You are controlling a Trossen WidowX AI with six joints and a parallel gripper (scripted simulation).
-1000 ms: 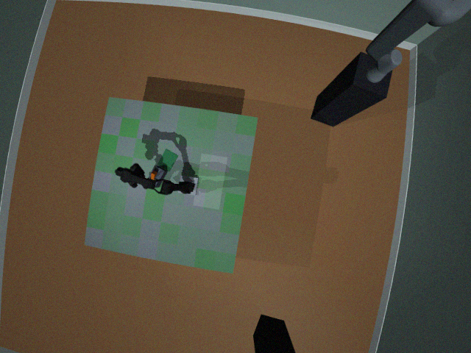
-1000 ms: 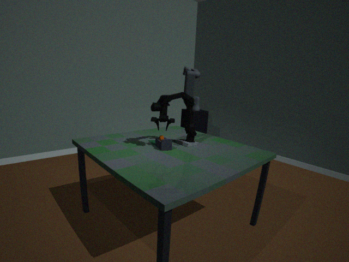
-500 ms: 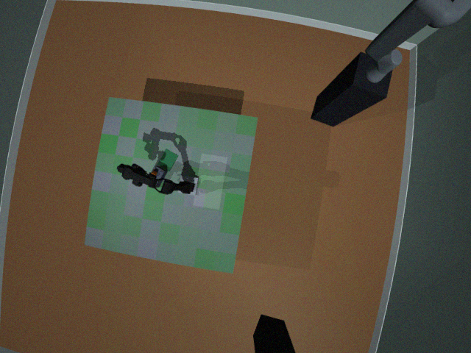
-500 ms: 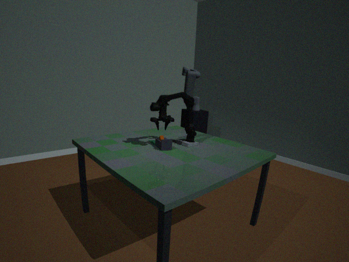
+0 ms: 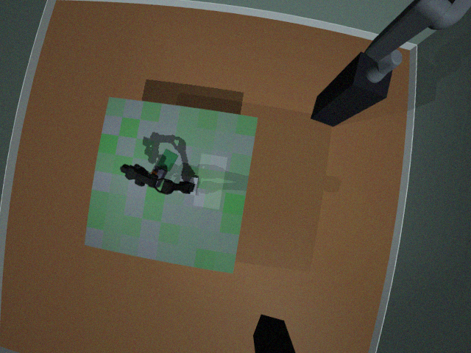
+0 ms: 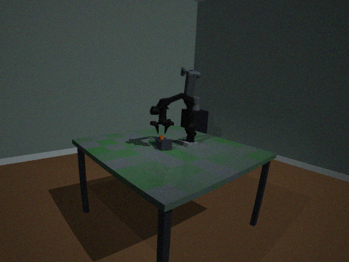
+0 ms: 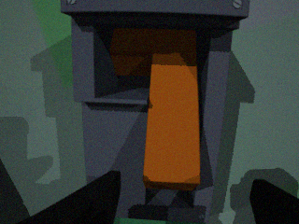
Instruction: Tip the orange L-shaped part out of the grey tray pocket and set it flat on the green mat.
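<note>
The orange L-shaped part [image 6: 161, 137] [image 7: 173, 121] is tipped in the grey tray [image 6: 165, 144] [image 7: 218, 89]. Its L-shaped end is down in the shadowed pocket at the top of the wrist view; its long bar slopes up and its straight end stands above the tray. My gripper [image 6: 161, 132] [image 7: 186, 185] is open and empty, pointing down above the part. In the wrist view its fingertips are on either side of the raised end, with wide gaps. The green mat [image 5: 170, 158] [image 7: 140, 221] lies beside the tray, partly shadowed in the top view.
The arm [image 5: 167, 187] [image 6: 170, 100] reaches over the tray from its pale base plate [image 6: 187, 143]. The tabletop [image 5: 178, 232] [image 6: 157, 174] has green and grey patches. Another grey arm on a dark block [image 5: 352, 93] [image 6: 199, 119] stands beyond the table.
</note>
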